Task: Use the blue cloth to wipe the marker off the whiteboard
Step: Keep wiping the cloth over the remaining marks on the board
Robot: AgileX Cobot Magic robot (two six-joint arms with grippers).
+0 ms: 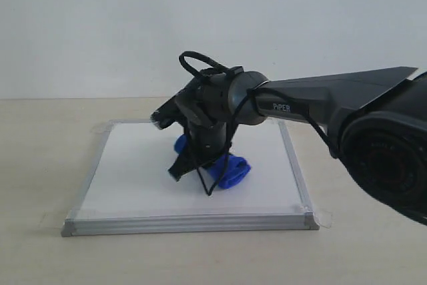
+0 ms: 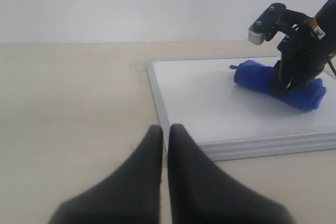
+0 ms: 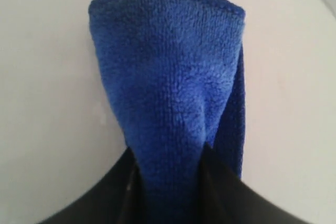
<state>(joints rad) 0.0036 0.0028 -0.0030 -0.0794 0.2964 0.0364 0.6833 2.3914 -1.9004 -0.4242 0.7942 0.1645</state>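
The whiteboard [image 1: 133, 185] lies flat on the beige table, silver-framed. The blue cloth [image 1: 230, 170] rests rolled on its middle, and my right gripper [image 1: 193, 168] is shut on it, pressing it onto the board. In the right wrist view the blue cloth [image 3: 168, 103] fills the gap between the two dark fingers [image 3: 94, 203]. The left wrist view shows the whiteboard [image 2: 210, 103], the blue cloth [image 2: 257, 77] and the right gripper [image 2: 294, 66] from the side. My left gripper [image 2: 165, 129] hangs shut over the table well away from the board. No red marker line shows in any view.
The right arm [image 1: 333, 98] reaches in from the right across the board. Tape tabs [image 1: 323, 218] stick out at the board's corners. Beige tabletop [image 1: 40, 165] surrounds the board, with a plain white wall behind.
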